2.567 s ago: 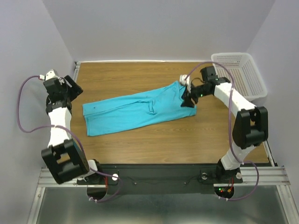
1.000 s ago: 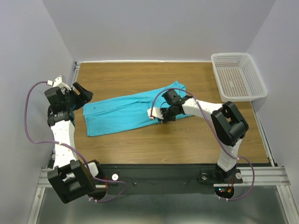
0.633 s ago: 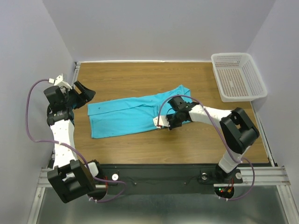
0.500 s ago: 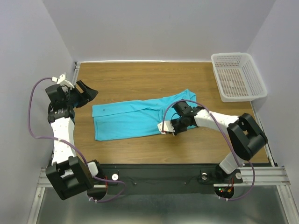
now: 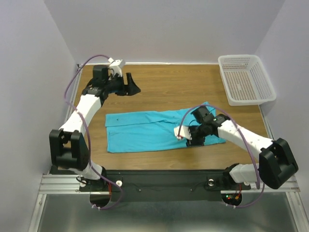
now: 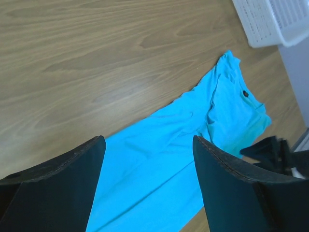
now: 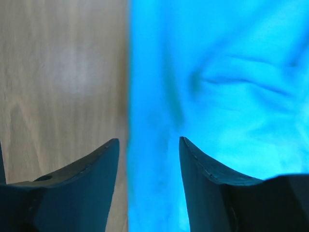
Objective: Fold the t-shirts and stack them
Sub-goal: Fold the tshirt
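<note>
The wooden tabletop [image 5: 169,87] is walled at 9, 12 and 3 o'clock. Its whole far half is bare wood apart from the 2 o'clock corner.

The shirt [image 5: 145,130] lies flat as a long turquoise band a little toward 6 o'clock of the middle, its length running from 9 to 3. Its far edge is nearly straight. Its near edge stops short of the tabletop's near rim, leaving a thin strip of wood. The 3 o'clock end is wider, with a point of cloth sticking out toward 1 o'clock. In the left wrist view a small dark mark shows at that end.

The white mesh basket [image 5: 246,79] sits in the 2 o'clock corner near the right wall, well apart from the shirt.

The left fingers [image 6: 53,193] are spread wide, raised over bare wood at 11 o'clock of the shirt.

The right fingers [image 7: 77,188] are parted, holding nothing, low over the shirt's 4 o'clock part. A cloth edge runs between their tips, wood on one side and turquoise on the other. Whether they touch the cloth cannot be told.
</note>
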You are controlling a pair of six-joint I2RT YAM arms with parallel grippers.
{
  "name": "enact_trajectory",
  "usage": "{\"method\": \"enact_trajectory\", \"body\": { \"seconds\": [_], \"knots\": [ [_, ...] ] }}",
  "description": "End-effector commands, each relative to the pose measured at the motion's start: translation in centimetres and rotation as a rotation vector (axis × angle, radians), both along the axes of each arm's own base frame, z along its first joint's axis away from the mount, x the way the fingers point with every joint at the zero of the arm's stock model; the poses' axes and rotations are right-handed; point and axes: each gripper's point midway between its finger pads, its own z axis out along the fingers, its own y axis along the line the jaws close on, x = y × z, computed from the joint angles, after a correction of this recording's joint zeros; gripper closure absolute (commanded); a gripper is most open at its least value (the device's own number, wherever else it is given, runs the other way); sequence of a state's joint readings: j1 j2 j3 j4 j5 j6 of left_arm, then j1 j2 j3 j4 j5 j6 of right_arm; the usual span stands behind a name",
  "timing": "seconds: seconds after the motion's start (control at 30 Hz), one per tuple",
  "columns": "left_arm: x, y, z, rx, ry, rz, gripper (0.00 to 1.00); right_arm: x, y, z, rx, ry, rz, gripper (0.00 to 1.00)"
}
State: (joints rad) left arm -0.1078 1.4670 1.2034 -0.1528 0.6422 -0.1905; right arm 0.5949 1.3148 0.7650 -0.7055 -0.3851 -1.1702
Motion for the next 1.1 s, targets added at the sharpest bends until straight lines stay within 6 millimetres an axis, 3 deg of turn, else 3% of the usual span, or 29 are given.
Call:
{"method": "enact_trajectory", "body": {
  "seconds": [0.0,0.07,0.13,0.17,0.2,0.23,0.27,0.3,0.33,0.37,0.4,0.43,0.47,0.6,0.63,0.77,0.9,1.07],
  "knots": [
    [1.6,-3.4,-0.3,0.136,-0.083,-0.140,0.16,4.1,1.5,7.8,0.228,-0.041,-0.220,0.40],
    [1.8,-6.4,-1.7,0.191,-0.067,-0.225,0.16,5.9,0.8,10.4,0.284,-0.061,-0.328,0.40],
    [1.6,-9.7,-1.8,0.213,-0.088,-0.321,0.16,8.9,-1.5,12.9,0.361,-0.088,-0.529,0.40],
    [1.6,-11.2,-3.5,0.218,-0.056,-0.362,0.16,9.9,-2.6,13.6,0.397,-0.089,-0.605,0.40],
    [1.6,-12.3,-4.0,0.230,-0.058,-0.386,0.16,11.4,-5.3,14.4,0.439,-0.103,-0.732,0.40],
    [1.6,-13.4,-4.5,0.257,-0.073,-0.416,0.16,12.3,-6.3,15.6,0.508,-0.095,-0.831,0.40],
    [2.1,-14.9,-3.8,0.275,-0.112,-0.436,0.16,12.7,-7.2,16.1,0.546,-0.086,-0.887,0.40],
    [1.6,-16.7,-6.2,0.328,-0.086,-0.486,0.16,13.1,-8.2,16.6,0.586,-0.069,-0.965,0.40],
    [1.5,-17.9,-6.8,0.349,-0.089,-0.509,0.16,13.5,-9.4,17.0,0.610,-0.074,-1.017,0.40],
    [2.3,-19.4,-5.5,0.358,-0.133,-0.517,0.16,13.6,-9.8,17.2,0.628,-0.070,-1.048,0.40],
    [2.2,-20.8,-7.9,0.393,-0.104,-0.543,0.16,13.8,-10.6,17.0,0.639,-0.070,-1.090,0.40],
    [2.1,-21.4,-8.7,0.410,-0.089,-0.559,0.16,14.0,-10.8,17.3,0.668,-0.063,-1.119,0.41],
    [2.9,-22.5,-9.2,0.419,-0.098,-0.570,0.16,14.0,-11.0,17.2,0.677,-0.059,-1.135,0.41],
    [2.6,-25.8,-10.8,0.436,-0.111,-0.633,0.17,14.0,-11.7,16.5,0.712,-0.026,-1.186,0.41],
    [2.3,-26.8,-10.4,0.436,-0.132,-0.650,0.17,14.0,-12.2,16.4,0.717,-0.024,-1.202,0.41],
    [2.9,-28.0,-12.7,0.491,-0.127,-0.631,0.17,13.9,-12.8,16.3,0.727,-0.022,-1.216,0.41],
    [3.3,-28.0,-14.1,0.513,-0.106,-0.617,0.18,13.9,-13.0,16.6,0.751,-0.010,-1.224,0.41],
    [2.0,-27.5,-15.6,0.520,-0.064,-0.666,0.23,13.8,-13.3,16.4,0.758,-0.001,-1.233,0.41]
  ]
}}
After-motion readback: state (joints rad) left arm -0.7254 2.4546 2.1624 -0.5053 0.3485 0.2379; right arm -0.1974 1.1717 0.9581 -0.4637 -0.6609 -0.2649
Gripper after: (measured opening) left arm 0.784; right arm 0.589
